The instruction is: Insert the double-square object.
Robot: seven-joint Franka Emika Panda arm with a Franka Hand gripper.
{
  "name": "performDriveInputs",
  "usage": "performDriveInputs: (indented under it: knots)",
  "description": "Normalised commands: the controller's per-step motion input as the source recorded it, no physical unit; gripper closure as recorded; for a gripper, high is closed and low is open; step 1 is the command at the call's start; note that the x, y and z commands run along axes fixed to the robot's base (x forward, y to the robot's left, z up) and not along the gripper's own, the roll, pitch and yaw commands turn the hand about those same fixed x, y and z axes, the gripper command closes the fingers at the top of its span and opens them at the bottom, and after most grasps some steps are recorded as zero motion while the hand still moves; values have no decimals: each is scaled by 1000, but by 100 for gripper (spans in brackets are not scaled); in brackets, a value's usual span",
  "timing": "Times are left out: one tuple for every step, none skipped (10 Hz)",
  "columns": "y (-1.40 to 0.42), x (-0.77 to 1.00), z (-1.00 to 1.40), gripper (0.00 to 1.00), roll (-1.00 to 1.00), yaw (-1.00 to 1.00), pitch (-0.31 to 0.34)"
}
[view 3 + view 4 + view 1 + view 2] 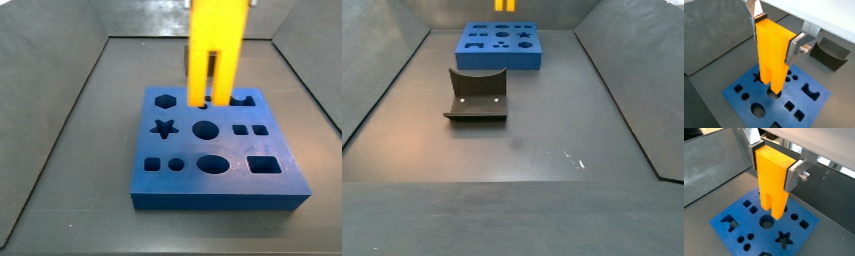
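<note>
The double-square object (774, 55) is a tall yellow-orange block, held upright with its solid end up and its two prongs down. My gripper (776, 34) is shut on the solid end, one silver finger on each side, which also shows in a wrist view (774, 164). The prong tips hang in the air above the blue board (747, 100), seen between the hexagon hole and the notched hole in a side view (201, 98). The tips have not entered the holes. In both side views only the block shows (504, 6); the gripper is above the frame.
The blue board (221, 175) has several shaped holes: star, circles, squares, oval. A dark grey block with a curved notch (478, 93) stands on the floor, apart from the board, and shows in a wrist view (831, 54). Grey walls (54, 110) slope up around the floor.
</note>
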Motion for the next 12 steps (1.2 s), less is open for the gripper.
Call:
performDriveInputs:
  knots:
    - [-131, 1000, -91, 100, 220, 0, 124]
    - [-109, 1000, -66, 100, 216, 0, 157]
    - [-91, 1000, 0, 100, 211, 0, 140]
    - [-71, 1000, 0, 100, 227, 0, 147]
    - [-40, 1000, -9, 100, 240, 0, 167]
    - [-51, 1000, 0, 100, 217, 0, 149]
    - [-20, 1000, -80, 100, 80, 0, 60]
    - [0, 1000, -171, 100, 0, 0, 0]
    - [0, 1000, -234, 100, 0, 0, -26]
    - [0, 1000, -286, 100, 46, 0, -14]
    - [0, 1000, -294, 100, 46, 0, 0]
    - [0, 1000, -234, 100, 33, 0, 0]
